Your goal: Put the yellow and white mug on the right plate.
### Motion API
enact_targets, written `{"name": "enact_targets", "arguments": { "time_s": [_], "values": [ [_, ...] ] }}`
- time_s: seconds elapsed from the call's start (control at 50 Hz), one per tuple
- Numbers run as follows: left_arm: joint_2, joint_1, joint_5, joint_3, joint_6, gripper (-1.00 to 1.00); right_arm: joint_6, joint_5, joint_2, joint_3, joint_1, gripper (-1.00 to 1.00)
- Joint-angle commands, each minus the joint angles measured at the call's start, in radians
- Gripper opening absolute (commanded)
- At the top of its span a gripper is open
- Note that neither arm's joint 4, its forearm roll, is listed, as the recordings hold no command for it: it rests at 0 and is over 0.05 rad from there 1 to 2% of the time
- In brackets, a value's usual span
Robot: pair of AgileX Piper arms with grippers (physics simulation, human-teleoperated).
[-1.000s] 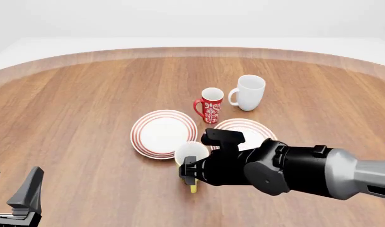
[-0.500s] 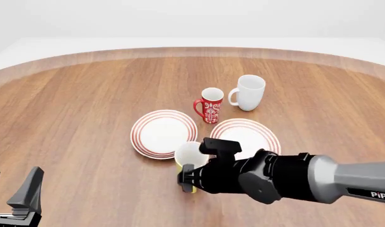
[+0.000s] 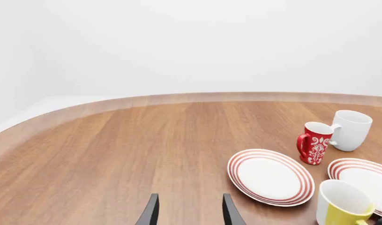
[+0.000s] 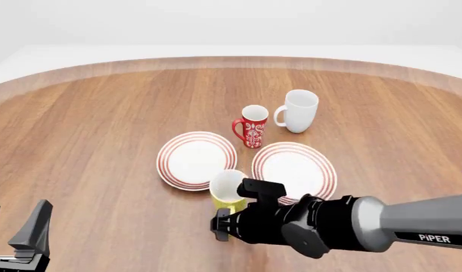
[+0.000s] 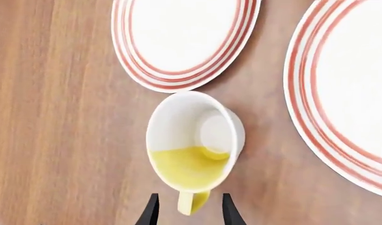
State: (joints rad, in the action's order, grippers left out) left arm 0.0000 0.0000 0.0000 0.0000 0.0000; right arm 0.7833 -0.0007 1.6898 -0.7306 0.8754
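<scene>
Near the front edge of the desk (image 4: 94, 141), the yellow and white mug (image 4: 229, 191) is standing upright between the two ringed plates, just beside the near rim of the left plate (image 4: 196, 159) and close to the right plate (image 4: 294, 165), which is lying bare. The right claw (image 5: 185, 210) is hovering over the mug's handle, its fingers apart on either side of the handle but not yet pinching it, so the step in hand looks like lining up for the grasp. Next, the claw will need to be closing firmly on the handle, lifting the mug and carrying it a short way to the right, over the ringed rim, before setting it down near the plate's middle. Beyond the plates, the red patterned mug (image 4: 251, 126) and the white mug (image 4: 298, 111) are standing clear of that path. The left claw (image 3: 187, 211) is idling apart, holding nothing, well away at the near left.
</scene>
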Motion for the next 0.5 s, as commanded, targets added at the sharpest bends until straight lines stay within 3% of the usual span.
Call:
{"name": "enact_targets", "arguments": {
  "time_s": [0.02,0.18,0.2,0.5],
  "values": [
    [0.000,0.000,0.000,0.000,0.000,1.00,0.018,-0.046,0.037,0.014,0.004,1.00],
    [0.000,0.000,0.000,0.000,0.000,1.00,0.003,-0.034,0.023,0.010,-0.008,1.00],
    [0.000,0.000,0.000,0.000,0.000,1.00,-0.007,-0.028,0.019,0.009,-0.018,-1.00],
    [0.000,0.000,0.000,0.000,0.000,1.00,-0.038,-0.005,0.000,-0.004,-0.047,-1.00]
  ]
}}
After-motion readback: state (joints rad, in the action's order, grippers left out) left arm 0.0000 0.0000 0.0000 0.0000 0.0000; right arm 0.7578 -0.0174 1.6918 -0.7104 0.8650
